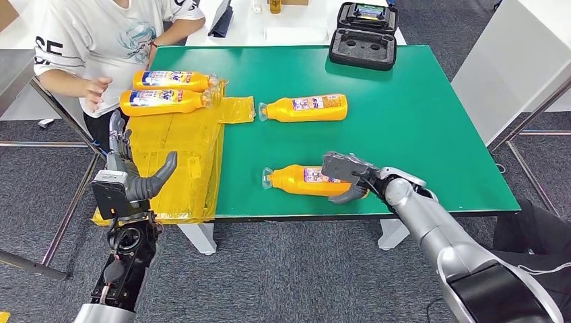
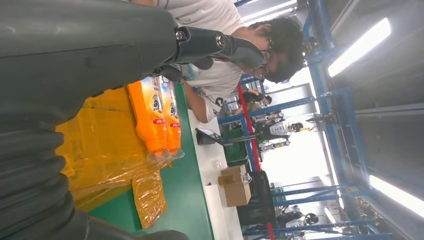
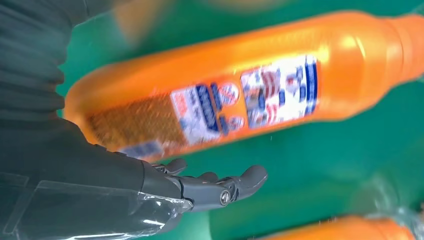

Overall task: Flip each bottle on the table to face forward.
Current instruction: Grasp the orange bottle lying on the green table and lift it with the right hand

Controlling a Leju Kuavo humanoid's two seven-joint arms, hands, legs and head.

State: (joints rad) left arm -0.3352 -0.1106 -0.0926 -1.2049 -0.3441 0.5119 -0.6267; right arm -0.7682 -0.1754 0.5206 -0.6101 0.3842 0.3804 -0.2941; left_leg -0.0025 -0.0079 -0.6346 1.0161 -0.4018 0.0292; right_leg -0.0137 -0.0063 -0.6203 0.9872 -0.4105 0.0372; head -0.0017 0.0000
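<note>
Four orange bottles lie on their sides on the green table (image 1: pixel 417 121). Two of them (image 1: pixel 174 80) (image 1: pixel 163 101) rest on a yellow plastic sheet (image 1: pixel 182 161) at the far left; the left wrist view shows them side by side (image 2: pixel 152 117). A third bottle (image 1: pixel 306 108) lies mid-table. The fourth bottle (image 1: pixel 299 180) lies near the front edge, its label (image 3: pixel 250 100) up. My right hand (image 1: pixel 347 176) is at its base end, fingers (image 3: pixel 220 187) stretched out beside the bottle, not closed on it. My left hand (image 1: pixel 131 176) is raised over the sheet's front left corner, fingers apart and holding nothing.
A person in a white T-shirt (image 1: pixel 101 33) stands at the table's far left corner, one hand (image 1: pixel 97 87) near the two bottles. A black open case (image 1: pixel 363 37) sits at the back. A white table (image 1: pixel 289 20) stands behind. White furniture (image 1: pixel 512 60) flanks the right.
</note>
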